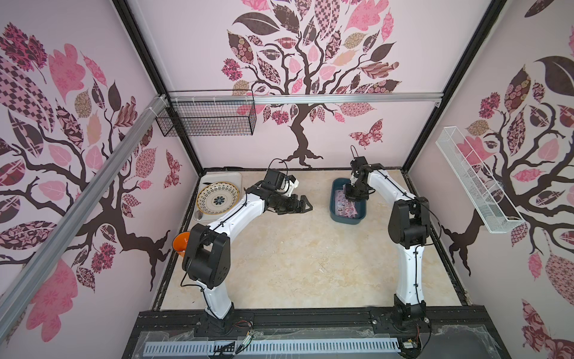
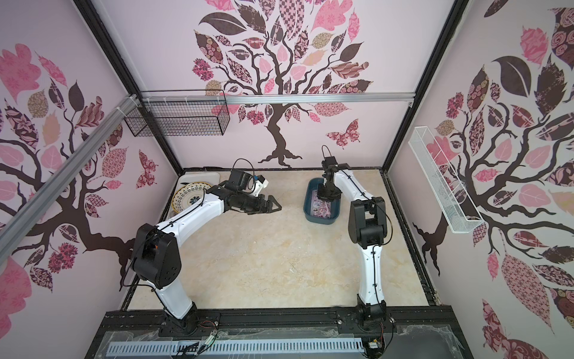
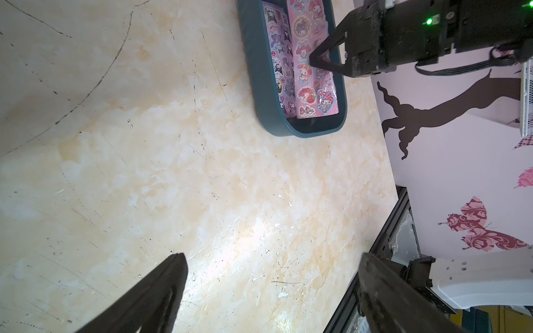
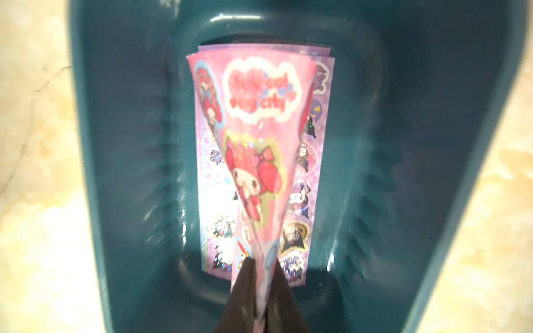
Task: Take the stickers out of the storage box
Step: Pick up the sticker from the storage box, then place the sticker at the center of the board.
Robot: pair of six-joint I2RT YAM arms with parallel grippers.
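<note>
Pinching: your right gripper (image 4: 261, 263) has its fingertips closed almost together on the near end of the pink sheet (image 4: 259, 129), with the paper squeezed between them into a narrow crease.
Pink sheet: from the pinch it buckles up into a ridge and widens toward its far end, which spreads over the other stickers (image 3: 288, 72) inside the storage box (image 4: 115, 144).
Purple sheet (image 4: 311, 178): lies flat on the box floor directly under the pinched sheet and shows along both of its sides. You cannot tell how many more sheets lie beneath it.
Storage box: stands on the table (image 1: 295, 248) toward the far right. In both top views your right gripper points down inside its walls.
Left gripper (image 1: 306, 206): jaws spread wide with nothing between them. It hovers over bare table to the left of the box, apart from it.
Far left corner: a patterned plate (image 1: 218, 199) sits on a white tray (image 1: 233, 178), well apart from the box.
</note>
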